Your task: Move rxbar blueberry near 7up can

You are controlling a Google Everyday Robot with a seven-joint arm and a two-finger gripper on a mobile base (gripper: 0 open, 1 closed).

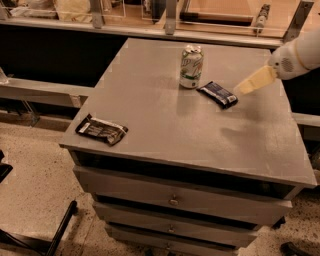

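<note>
The rxbar blueberry (pixel 218 94), a flat dark blue wrapper with pale lettering, lies on the grey cabinet top (pixel 165 120) just right of the 7up can (pixel 191 66). The can stands upright, green and white with a silver top, at the back middle. My gripper (pixel 250 82), with pale yellowish fingers (pixel 260 78), hovers above the top just right of the bar and holds nothing. The white arm enters from the right edge.
A black-brown wrapped bar (pixel 101 130) lies at the front left corner of the cabinet top. Drawers (pixel 172 200) run below the front edge. A counter ledge with metal posts (pixel 170 15) stands behind. Speckled floor lies at the left.
</note>
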